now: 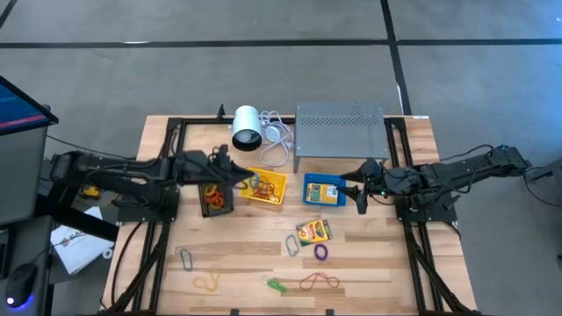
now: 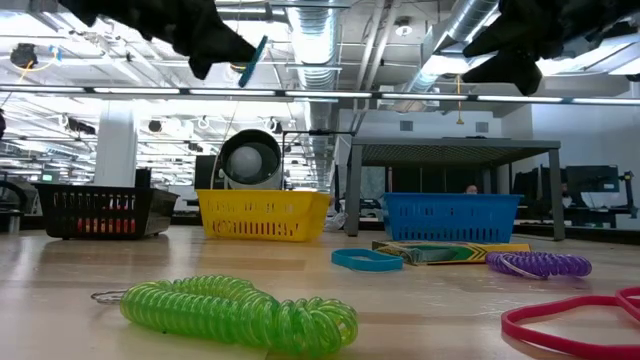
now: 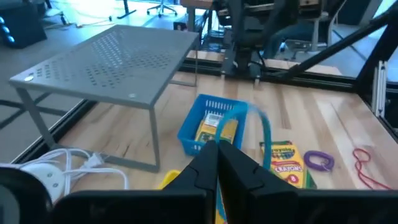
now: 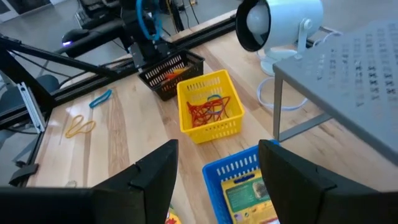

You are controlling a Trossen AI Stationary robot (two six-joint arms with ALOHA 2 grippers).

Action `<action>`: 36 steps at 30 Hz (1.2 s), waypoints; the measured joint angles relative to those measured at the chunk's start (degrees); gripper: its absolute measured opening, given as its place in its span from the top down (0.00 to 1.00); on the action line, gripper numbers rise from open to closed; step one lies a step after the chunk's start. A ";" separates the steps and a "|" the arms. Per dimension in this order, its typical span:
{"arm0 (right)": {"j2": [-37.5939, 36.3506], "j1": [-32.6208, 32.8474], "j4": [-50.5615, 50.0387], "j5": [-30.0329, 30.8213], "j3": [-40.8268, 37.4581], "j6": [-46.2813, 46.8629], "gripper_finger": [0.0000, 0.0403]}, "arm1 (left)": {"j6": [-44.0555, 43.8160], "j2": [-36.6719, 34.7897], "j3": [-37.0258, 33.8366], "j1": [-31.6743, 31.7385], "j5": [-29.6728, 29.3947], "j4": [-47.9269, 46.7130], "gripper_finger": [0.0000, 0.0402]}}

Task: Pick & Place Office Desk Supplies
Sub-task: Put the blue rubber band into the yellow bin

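Observation:
My left gripper (image 1: 239, 178) hangs above the table between the black basket (image 1: 204, 195) and the yellow basket (image 1: 283, 181), shut on a thin blue rubber band (image 3: 266, 134). My right gripper (image 4: 217, 180) stands open above the blue basket (image 4: 214, 169), which holds a crayon box (image 4: 252, 196); it touches nothing. On the table lie another crayon box (image 1: 313, 231), a purple ring (image 1: 321, 252), a blue rubber band, a green coil (image 2: 240, 312), a red band (image 1: 319, 281) and a yellow band (image 1: 208, 281). My left gripper pinches the blue rubber band between its two shut fingertips (image 3: 211, 155). The fingers point nearly level, toward the table's right side. The band's free loop (image 3: 239, 109) stands out beyond the fingertips, lifted clear of the table and baskets; in the low view it slants down below the fingers (image 2: 255, 58).
A grey perforated rack (image 1: 341, 127) stands at the far edge, with a white cylinder (image 1: 247, 127) and its white cable (image 1: 277, 140) to its left. The yellow basket holds red and orange bands (image 4: 208, 112). Another blue rubber band lies near left.

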 joint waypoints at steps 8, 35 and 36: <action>-0.02 -2.43 3.04 -0.01 0.00 -2.08 0.46 | 0.04 3.05 -0.09 12.14 11.05 -0.03 1.00; -0.03 -5.27 2.73 -0.01 0.00 -2.05 0.46 | -2.16 8.08 -0.09 16.28 18.55 -2.49 1.00; -0.03 -5.27 2.73 -0.01 0.00 -2.05 0.46 | -2.27 8.50 -0.09 16.28 18.09 -3.29 1.00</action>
